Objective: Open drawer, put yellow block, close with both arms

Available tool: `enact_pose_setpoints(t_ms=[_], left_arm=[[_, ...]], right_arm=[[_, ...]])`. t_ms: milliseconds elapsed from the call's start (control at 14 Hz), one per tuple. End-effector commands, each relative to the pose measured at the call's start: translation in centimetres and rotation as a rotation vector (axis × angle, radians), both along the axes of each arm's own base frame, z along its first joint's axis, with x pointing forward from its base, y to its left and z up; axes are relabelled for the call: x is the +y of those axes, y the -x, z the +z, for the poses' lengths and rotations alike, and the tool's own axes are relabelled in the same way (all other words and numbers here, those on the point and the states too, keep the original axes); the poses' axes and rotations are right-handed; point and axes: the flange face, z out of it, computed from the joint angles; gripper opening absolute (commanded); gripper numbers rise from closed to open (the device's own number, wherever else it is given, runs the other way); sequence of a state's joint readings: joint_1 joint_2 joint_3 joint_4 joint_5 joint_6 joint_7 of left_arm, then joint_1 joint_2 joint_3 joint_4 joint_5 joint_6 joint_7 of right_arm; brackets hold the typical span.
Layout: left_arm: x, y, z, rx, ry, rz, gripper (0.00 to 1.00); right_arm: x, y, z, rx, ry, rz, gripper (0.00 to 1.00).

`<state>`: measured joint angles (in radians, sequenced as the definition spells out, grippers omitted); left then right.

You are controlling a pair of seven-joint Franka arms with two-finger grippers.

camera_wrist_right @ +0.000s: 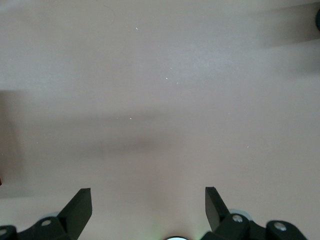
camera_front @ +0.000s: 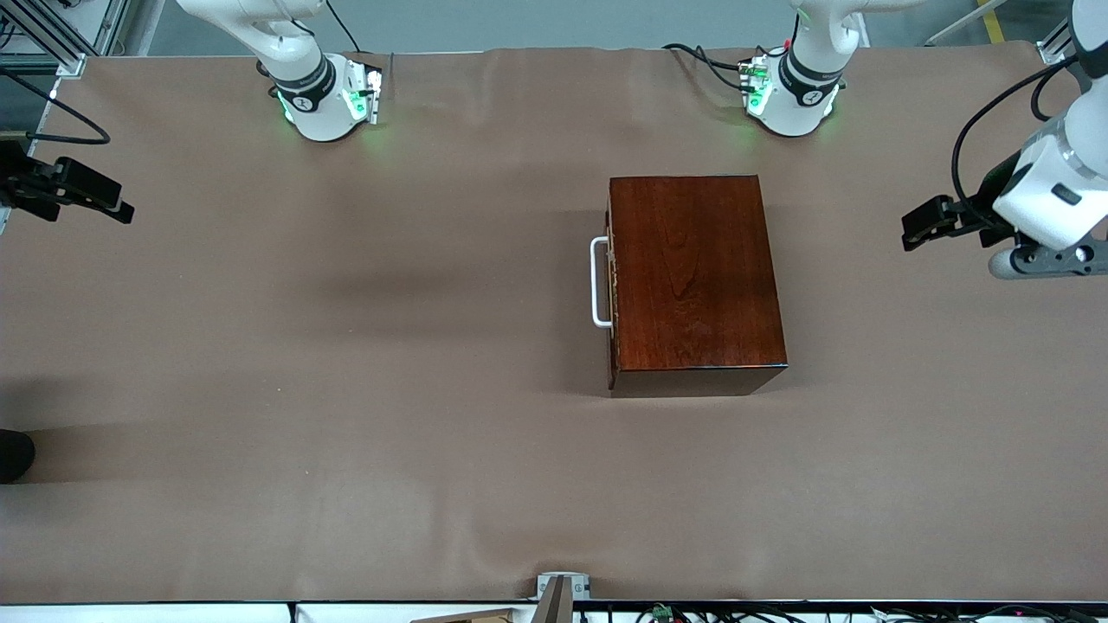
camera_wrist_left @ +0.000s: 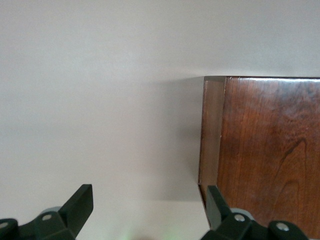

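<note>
The dark reddish-brown wooden box (camera_front: 695, 272) stands on the table, nearer the left arm's end. Its drawer (camera_front: 612, 285) is pushed in, and the white U-shaped handle (camera_front: 599, 283) faces the right arm's end. The yellow block is out of view. My left gripper (camera_front: 911, 230) hangs open above the left arm's end of the table. In the left wrist view the left gripper (camera_wrist_left: 148, 206) is empty, with a corner of the box (camera_wrist_left: 265, 150) beside one finger. My right gripper (camera_front: 111, 202) hovers open and empty over the right arm's end; the right wrist view (camera_wrist_right: 148, 206) shows only cloth beneath it.
A brown cloth (camera_front: 346, 363) covers the whole table. The two arm bases (camera_front: 329, 99) (camera_front: 792, 95) stand along the edge farthest from the front camera. A dark round object (camera_front: 10, 454) sits at the right arm's end, and a small bracket (camera_front: 561, 590) at the nearest edge.
</note>
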<state>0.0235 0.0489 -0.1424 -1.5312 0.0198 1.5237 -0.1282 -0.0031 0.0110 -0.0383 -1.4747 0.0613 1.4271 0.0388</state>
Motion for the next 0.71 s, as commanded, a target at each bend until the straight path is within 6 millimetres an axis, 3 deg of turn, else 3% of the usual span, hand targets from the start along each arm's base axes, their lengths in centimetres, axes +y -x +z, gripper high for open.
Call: enact_pose_setpoints(t_ms=[0, 214, 641], left_arm=[[0.1, 1.3, 0.9, -0.035, 0.022, -0.061, 1.0], [1.6, 0.8, 1.2, -0.049, 0.024, -0.053, 1.0], [1.4, 0.6, 1.3, -0.054, 0.02, -0.054, 1.0]], right_arm=[[-0.2, 0.2, 0.6, -0.008, -0.006, -0.008, 1.0], [0.3, 0.0, 0.5, -0.008, -0.007, -0.002, 1.0], [1.0, -0.6, -0.4, 0.004, -0.006, 0.013, 1.0]])
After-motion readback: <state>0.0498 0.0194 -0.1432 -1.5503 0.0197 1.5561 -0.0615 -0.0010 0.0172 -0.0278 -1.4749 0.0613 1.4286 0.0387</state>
